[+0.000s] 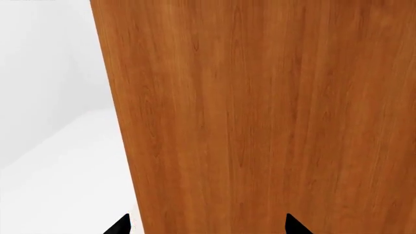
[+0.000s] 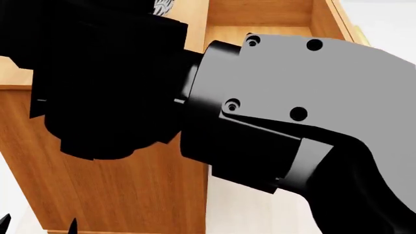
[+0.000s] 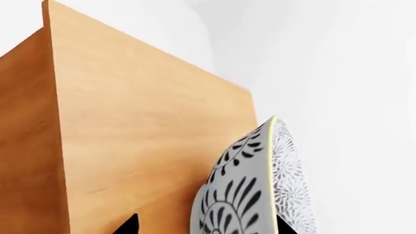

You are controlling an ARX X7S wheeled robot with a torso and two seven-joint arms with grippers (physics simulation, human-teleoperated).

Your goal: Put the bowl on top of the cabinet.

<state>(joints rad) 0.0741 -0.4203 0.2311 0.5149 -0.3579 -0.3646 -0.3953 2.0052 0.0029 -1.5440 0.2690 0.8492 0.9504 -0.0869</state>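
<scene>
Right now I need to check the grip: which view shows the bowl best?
The right wrist view: the bowl fills its corner, rim and leaf pattern clear, beside the cabinet. The head view shows only a sliver behind the arm; the left wrist view shows none.

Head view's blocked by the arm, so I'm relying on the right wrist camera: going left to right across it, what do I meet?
Cabinet → bowl, between the right tool's open fingers → blank white background.
</scene>
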